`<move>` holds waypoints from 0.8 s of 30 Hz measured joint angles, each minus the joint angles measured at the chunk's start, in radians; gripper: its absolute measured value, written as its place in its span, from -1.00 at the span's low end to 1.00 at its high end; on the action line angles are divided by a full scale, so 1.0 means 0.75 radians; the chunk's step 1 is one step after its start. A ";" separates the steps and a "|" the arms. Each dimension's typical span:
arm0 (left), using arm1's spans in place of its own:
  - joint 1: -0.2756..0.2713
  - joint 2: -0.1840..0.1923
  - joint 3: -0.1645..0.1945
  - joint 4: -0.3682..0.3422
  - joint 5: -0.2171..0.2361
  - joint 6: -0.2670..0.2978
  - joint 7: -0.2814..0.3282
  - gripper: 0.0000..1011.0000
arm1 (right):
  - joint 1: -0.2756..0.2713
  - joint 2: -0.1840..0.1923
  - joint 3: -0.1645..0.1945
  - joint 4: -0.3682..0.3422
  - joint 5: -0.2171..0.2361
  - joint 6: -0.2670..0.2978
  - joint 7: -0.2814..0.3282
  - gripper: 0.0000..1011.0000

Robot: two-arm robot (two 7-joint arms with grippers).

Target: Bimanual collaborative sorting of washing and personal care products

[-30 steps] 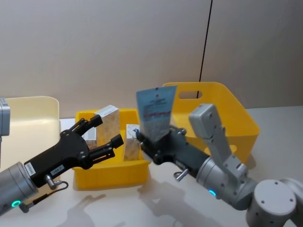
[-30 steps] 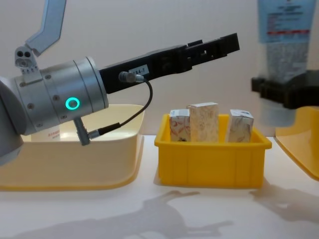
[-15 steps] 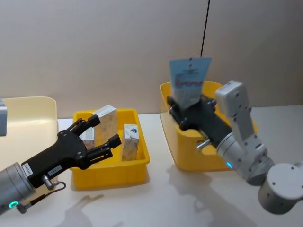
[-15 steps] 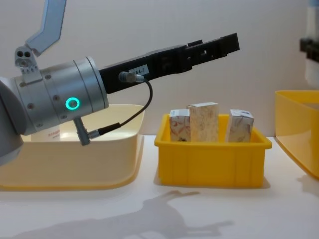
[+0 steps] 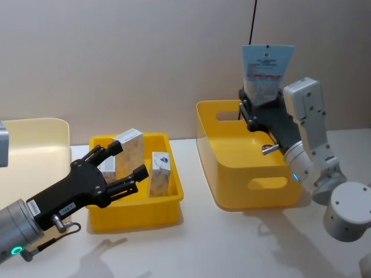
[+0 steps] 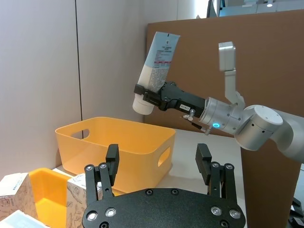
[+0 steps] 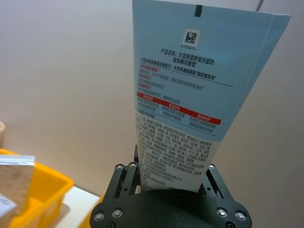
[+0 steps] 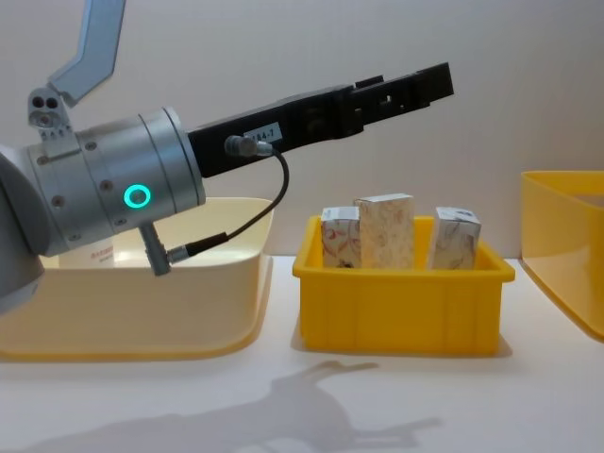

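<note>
Reading seemingly "6135624", tube (image 7: 190, 104) stands in right hand (image 7: 169, 173).

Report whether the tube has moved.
Yes. The tube, in the right tool, went right and up, from beside the small bin to over the large bin.

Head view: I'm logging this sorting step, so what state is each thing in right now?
Pale-blue flat squeeze tube: gripped cap down, raised by the deep yellow plastic bin.
Right claw: shut on the tube.
Small white patterned cartons: upright in the shallow yellow plastic tray.
Left claw: open, hovering by the cartons.
Bin: upright, tube not inside.
</note>
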 joint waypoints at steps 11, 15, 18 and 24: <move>0.000 0.000 0.000 0.000 0.000 0.000 0.000 0.98 | 0.005 -0.042 0.039 0.048 -0.046 0.119 -0.093 -0.08; 0.000 0.000 0.000 0.000 0.000 0.000 0.000 0.98 | 0.001 -0.056 0.045 0.058 -0.049 0.151 -0.105 -0.08; 0.000 0.000 0.000 0.000 0.000 0.000 0.000 0.98 | -0.001 -0.068 0.048 0.066 -0.050 0.174 -0.109 -0.08; 0.000 0.000 0.000 0.000 0.000 0.000 0.000 0.98 | -0.001 -0.091 0.048 0.084 -0.051 0.213 -0.111 -0.08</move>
